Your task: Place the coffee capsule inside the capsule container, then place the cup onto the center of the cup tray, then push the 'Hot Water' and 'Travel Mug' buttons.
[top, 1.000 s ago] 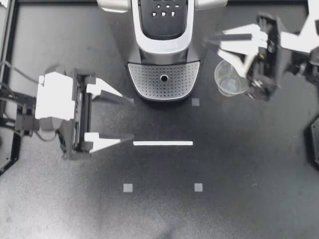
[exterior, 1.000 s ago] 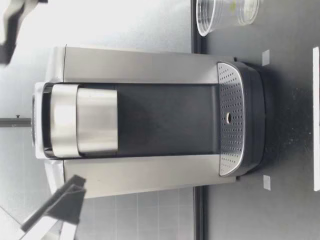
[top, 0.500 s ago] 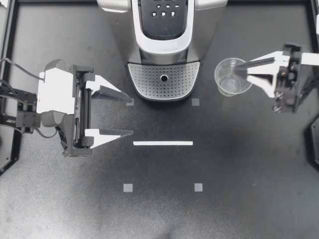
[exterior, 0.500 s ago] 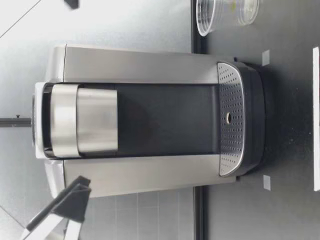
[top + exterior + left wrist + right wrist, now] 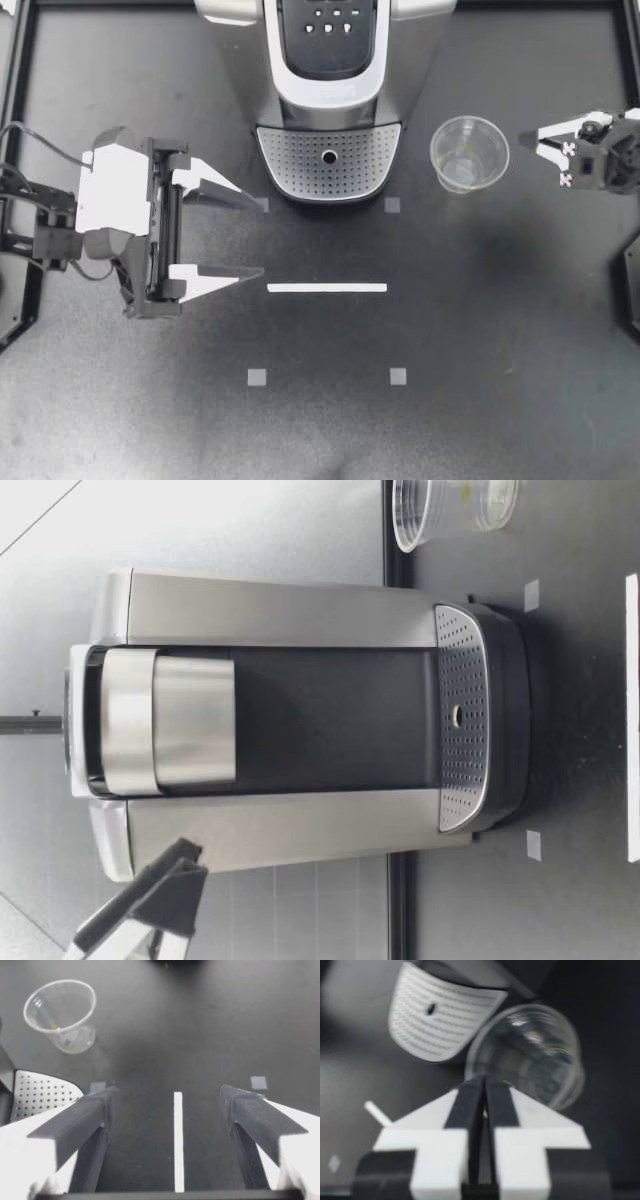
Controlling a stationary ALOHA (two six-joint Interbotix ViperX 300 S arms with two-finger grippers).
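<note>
Clear plastic cup (image 5: 469, 153) is sitting upright on the black table (image 5: 500, 330) in the upper right of the top view. It's just right of the silver-and-black coffee machine (image 5: 330, 90) and its perforated metal cup tray (image 5: 328, 160), so beside the tray, not on it. The machine is at top centre, with its small white buttons (image 5: 328, 28) near the top edge. My right gripper (image 5: 532, 142) is at the far right edge, fingers clenched together on nothing, tips pointing at the cup with a gap between. My left gripper (image 5: 258, 236) is at mid-left, jaws spread wide and empty. A white tape strip (image 5: 327, 287) lies mid-frame below the tray.

Low view: the cup (image 5: 455, 508) stands on the table beside the machine (image 5: 280, 720), clear of the tray (image 5: 462, 718). A gripper (image 5: 178, 878) hangs in the air on the machine's other side, level with its upper part. Can't tell how its jaws are.

Left wrist view: left gripper (image 5: 167, 1096) is released, only bare table and the tape strip (image 5: 178, 1140) between its fingers. The cup (image 5: 62, 1015) is well ahead, past the tray corner (image 5: 40, 1097).

Right wrist view: right gripper (image 5: 482, 1085) has its fingers pressed together, holding nothing. The cup (image 5: 530, 1055) is just ahead of the tips, with the tray (image 5: 435, 1020) beside the cup.
</note>
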